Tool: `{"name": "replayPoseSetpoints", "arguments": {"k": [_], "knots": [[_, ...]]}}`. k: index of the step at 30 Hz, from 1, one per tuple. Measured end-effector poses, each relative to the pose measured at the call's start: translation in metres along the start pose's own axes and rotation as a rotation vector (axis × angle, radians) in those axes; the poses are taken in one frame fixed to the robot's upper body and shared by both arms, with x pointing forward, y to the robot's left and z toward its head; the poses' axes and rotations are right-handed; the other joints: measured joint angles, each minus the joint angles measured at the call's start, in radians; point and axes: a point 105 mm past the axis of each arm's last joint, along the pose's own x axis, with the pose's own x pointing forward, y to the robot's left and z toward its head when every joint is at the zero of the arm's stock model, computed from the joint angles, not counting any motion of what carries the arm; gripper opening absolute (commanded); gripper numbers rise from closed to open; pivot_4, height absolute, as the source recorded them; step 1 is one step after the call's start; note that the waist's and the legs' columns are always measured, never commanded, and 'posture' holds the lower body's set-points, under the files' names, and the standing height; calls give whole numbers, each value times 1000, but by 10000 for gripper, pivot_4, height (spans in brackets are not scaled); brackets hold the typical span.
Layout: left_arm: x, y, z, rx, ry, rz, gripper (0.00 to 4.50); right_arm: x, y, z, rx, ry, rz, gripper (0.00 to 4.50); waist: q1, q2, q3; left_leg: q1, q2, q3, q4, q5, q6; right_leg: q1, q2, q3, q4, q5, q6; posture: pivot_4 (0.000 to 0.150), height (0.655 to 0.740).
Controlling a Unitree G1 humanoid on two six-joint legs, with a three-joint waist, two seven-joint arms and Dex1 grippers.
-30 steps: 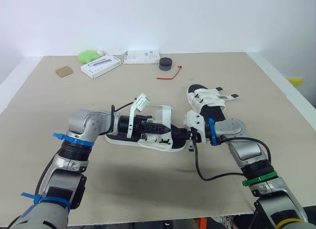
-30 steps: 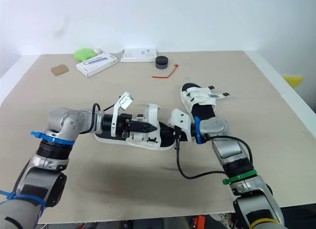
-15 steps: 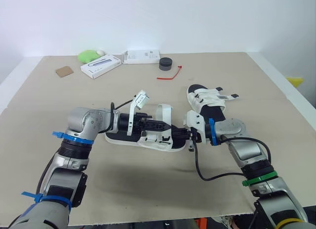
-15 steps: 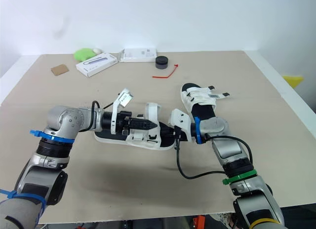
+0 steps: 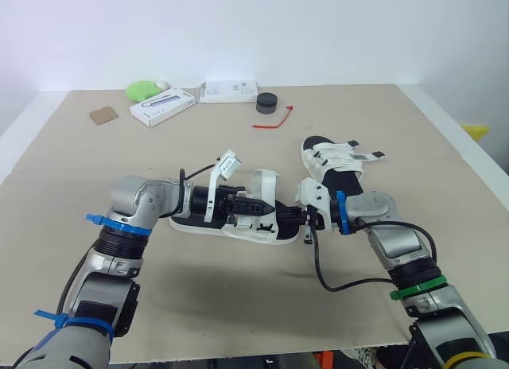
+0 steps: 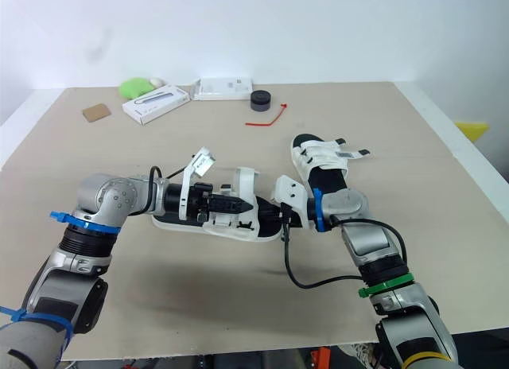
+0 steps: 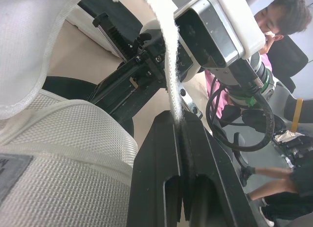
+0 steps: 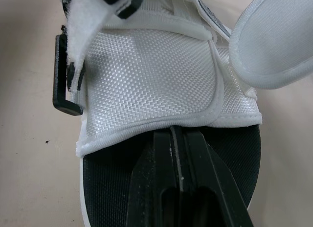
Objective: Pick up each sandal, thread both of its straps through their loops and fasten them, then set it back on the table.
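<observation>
Left pincer (image 7: 178, 120) pinching strap (image 7: 169, 65) of sandal (image 5: 197, 223); right pincer (image 8: 176, 134) pressed together over it.

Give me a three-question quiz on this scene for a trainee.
1. True or false: a black puck sits beside a red tie.
2. The left gripper pinches: A) the red tie B) a white strap C) the black puck.
3. Fill in: the near sandal has a footbed coloured ___.
Key: 1 true; 2 B; 3 black.
</observation>
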Motion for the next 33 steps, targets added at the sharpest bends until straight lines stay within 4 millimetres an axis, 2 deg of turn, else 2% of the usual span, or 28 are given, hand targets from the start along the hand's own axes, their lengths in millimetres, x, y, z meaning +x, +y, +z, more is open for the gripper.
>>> {"name": "replayPoseSetpoints", "arguments": {"k": [10, 20, 28, 33], "knots": [[-1, 16, -3, 147, 32, 96, 677, 0, 0, 0, -4, 1, 1, 0, 0, 0, 0, 0, 0, 0, 0, 0, 0, 0, 0, 0, 0, 0, 0, 1500, 7400], [2, 20, -7, 231, 62, 97, 677, 0, 0, 0, -5, 3, 1, 0, 0, 0, 0, 0, 0, 0, 0, 0, 0, 0, 0, 0, 0, 0, 0, 1500, 7400], [4, 5, -8, 291, 75, 44, 677, 0, 0, 0, -6, 3, 4, 0, 0, 0, 0, 0, 0, 0, 0, 0, 0, 0, 0, 0, 0, 0, 0, 1500, 7400], [4, -5, -14, 345, 120, 15, 677, 0, 1, 0, -11, 0, 7, 0, 0, 0, 0, 0, 0, 0, 0, 0, 0, 0, 0, 0, 0, 0, 0, 1500, 7400]]}}
